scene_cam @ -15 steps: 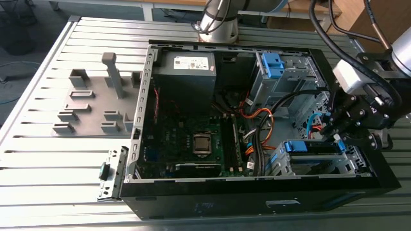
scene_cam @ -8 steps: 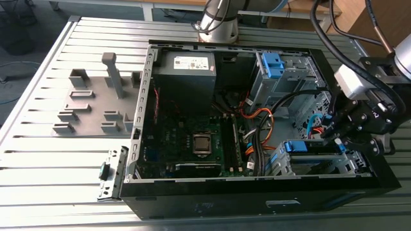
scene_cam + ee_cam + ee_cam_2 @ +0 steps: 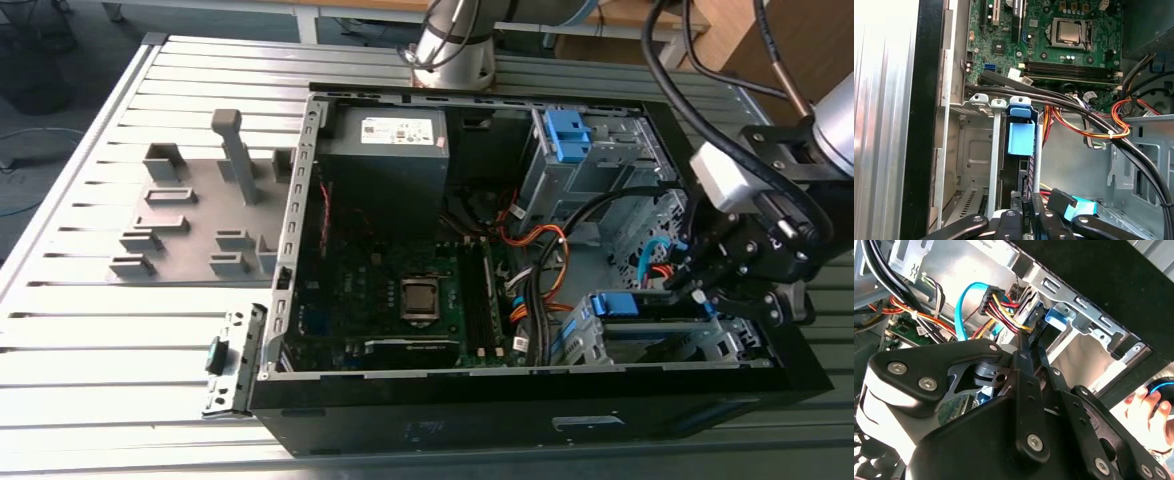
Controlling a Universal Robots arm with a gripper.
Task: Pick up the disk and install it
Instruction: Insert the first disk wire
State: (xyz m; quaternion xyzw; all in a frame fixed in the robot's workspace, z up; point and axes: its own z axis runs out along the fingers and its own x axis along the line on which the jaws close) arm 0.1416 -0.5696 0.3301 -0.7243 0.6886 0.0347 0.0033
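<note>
The disk (image 3: 1023, 175) stands edge-on in a slot of the metal drive cage (image 3: 974, 150), with the tab of its bright blue carrier (image 3: 1020, 136) toward the motherboard. In the exterior view the carrier (image 3: 614, 305) sits in the cage at the case's near corner on that view's right. My gripper (image 3: 701, 290) hovers just above that cage. Its fingers (image 3: 1026, 385) are nearly closed, and the gripper (image 3: 1023, 347) ends against the yellow, red and black power plug (image 3: 996, 300) at the disk's end. The gripper (image 3: 1031, 212) is over the disk's edge. Whether anything is pinched is hidden.
A light blue data cable (image 3: 961, 305) and orange wires (image 3: 1104, 132) run beside the cage. A second blue clip (image 3: 567, 135) sits in the upper bay. The motherboard (image 3: 414, 290) fills the case floor. A grey fixture plate (image 3: 187, 215) lies outside. A hand (image 3: 1141, 405) shows past the case wall.
</note>
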